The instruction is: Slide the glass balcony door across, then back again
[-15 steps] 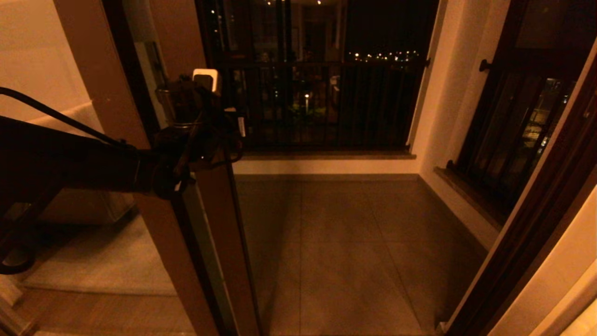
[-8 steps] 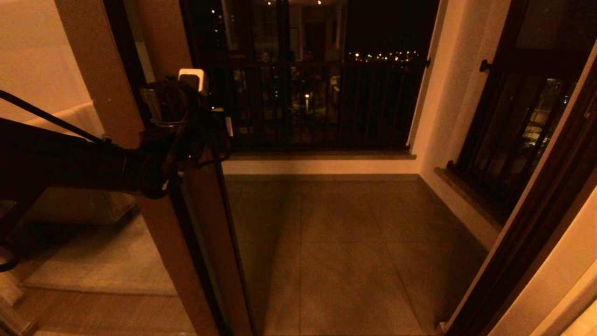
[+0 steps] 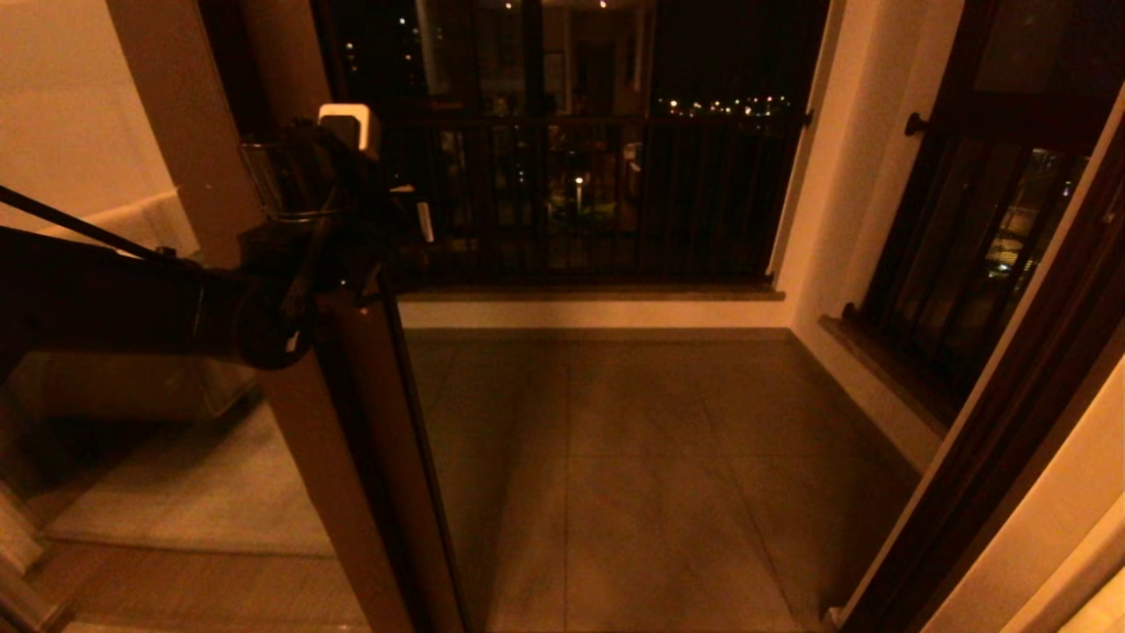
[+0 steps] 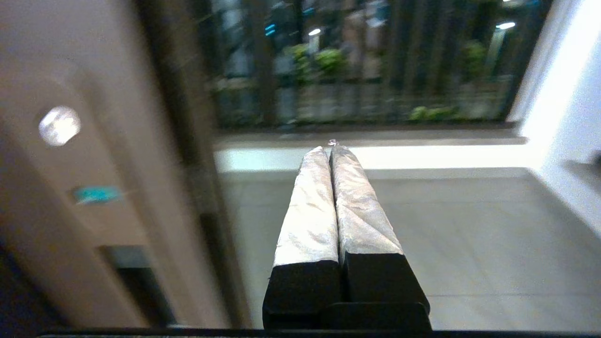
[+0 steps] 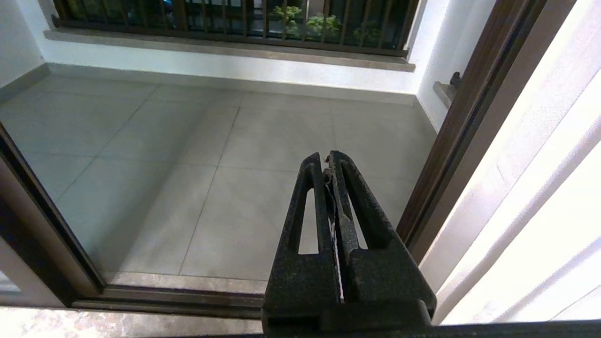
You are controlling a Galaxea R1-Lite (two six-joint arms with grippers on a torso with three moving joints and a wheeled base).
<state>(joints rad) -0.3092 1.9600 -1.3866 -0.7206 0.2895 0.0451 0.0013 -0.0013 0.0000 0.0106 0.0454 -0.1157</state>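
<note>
Home interior opening onto an enclosed balcony, at night.
A brown-framed sliding glass door gives onto a tiled floor and a barred window with city lights; a pale rug lies inside the room.

Head camera high, wrist cameras lower, all facing balcony floor

My left arm reaches forward from the left side of the head view, its left gripper with both fingers pressed together, while my right gripper hangs parked, fingers likewise closed.
</note>
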